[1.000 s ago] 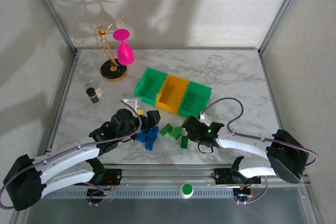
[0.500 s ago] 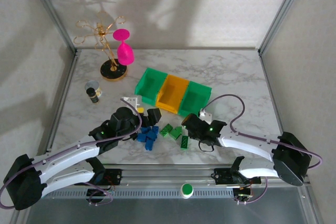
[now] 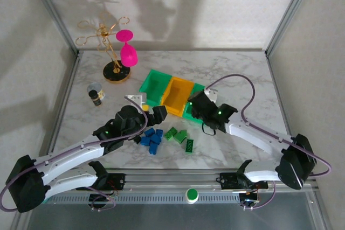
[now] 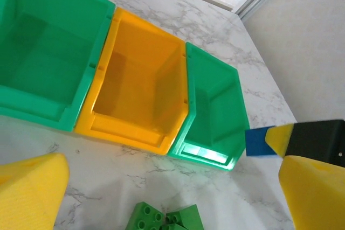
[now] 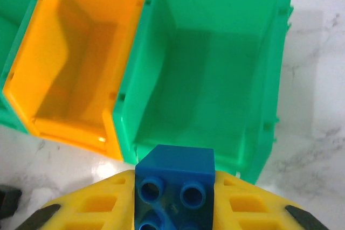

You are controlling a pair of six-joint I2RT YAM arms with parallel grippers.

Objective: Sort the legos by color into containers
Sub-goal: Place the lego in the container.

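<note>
Overhead: right gripper (image 3: 196, 106) hangs at the near rim of the containers (image 3: 156, 84), by the right-hand green bin (image 3: 198, 88). Left gripper (image 3: 157, 116) hovers over the blue legos (image 3: 151, 139), with green legos (image 3: 179, 134) beside them.

Left wrist: yellow pads (image 4: 29, 189) spread wide, nothing between.

Right wrist: jaws pinch a blue brick (image 5: 173, 173), with the bin mouth just ahead.

Doing it well: carry the brick past the rim and centre it over the cavity. Then release low so it doesn't bounce out.

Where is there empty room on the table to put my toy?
The table is bare right of the bins, out to its edge, and behind them to the back edge. A small patch sits between the bottle and the bins. Crowded: front middle, around the legos.
</note>
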